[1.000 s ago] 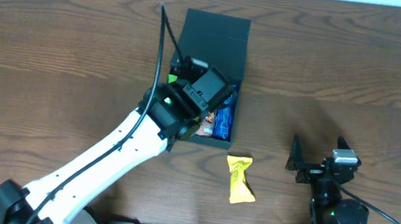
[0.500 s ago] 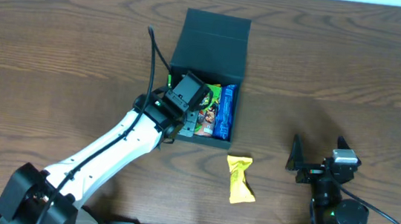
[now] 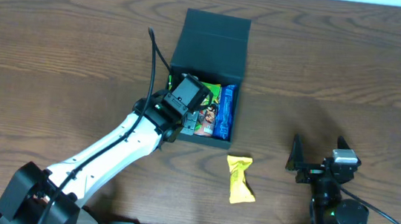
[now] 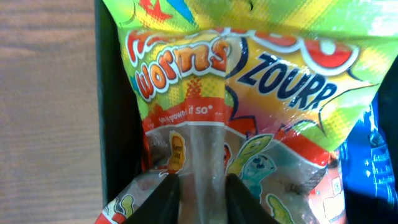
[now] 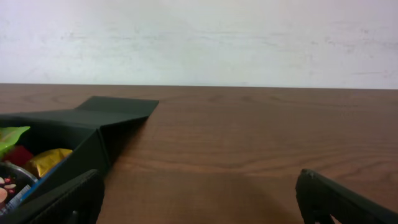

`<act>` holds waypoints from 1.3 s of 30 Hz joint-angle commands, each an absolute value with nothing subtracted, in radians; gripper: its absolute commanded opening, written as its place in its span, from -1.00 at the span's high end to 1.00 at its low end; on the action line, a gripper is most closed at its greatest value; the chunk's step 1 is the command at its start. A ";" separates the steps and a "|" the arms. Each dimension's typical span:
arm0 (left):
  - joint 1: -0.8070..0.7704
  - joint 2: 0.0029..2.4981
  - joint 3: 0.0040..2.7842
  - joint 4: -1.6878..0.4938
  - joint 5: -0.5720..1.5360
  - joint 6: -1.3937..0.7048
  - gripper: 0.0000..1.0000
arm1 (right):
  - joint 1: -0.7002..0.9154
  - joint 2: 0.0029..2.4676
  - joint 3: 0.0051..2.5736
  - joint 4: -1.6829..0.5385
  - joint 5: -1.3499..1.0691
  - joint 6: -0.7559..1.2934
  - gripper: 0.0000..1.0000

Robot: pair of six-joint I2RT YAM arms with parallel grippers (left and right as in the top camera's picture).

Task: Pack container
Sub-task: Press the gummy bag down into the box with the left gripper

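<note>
Container (image 3: 216,143) sits mid-counter (image 3: 57,52), slightly toward the far side. Dark square box, hinged lid (image 3: 214,42) folded open and lying flat on the far side. Inside are several snack packets: a green/yellow sour worms packet (image 4: 249,81) printed "worms" and "ZOURR", and a blue packet (image 3: 224,114) against the box's right wall. More wrappers show beneath, not readable.

Left arm (image 3: 106,154) reaches in from the near-left edge, wrist over the left half of the box. Left end effector (image 4: 202,199) is inside the container, right on the sour worms packet. Its fingers (image 4: 169,198) are close together with a narrow gap, and a clear strip of the packet shows between them. Cannot tell if they pinch that film or just rest against it.

Right end effector (image 3: 316,158) sits near the counter's near-right edge, well apart from the box, fingers spread wide, nothing between them.

Yellow snack packet (image 3: 240,179) lies loose on the counter just in front of the box's near-right corner, between the container and the right end effector.
</note>
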State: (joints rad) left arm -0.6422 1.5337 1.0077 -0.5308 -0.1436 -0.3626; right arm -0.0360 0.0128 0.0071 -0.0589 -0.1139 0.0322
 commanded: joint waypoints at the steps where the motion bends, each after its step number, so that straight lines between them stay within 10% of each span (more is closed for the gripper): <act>1: -0.639 1.533 1.001 -0.511 -0.210 -0.354 0.60 | -0.051 0.011 0.006 -0.064 -0.112 0.021 -0.99; 39: -0.670 1.668 1.002 -0.331 -0.261 -0.368 0.78 | -0.051 0.011 0.006 -0.064 -0.112 0.021 -0.99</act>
State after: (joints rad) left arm -0.6617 1.6482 1.0088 -0.3317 -0.2878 -0.3637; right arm -0.0360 0.0128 0.0071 -0.0589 -0.1139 0.0322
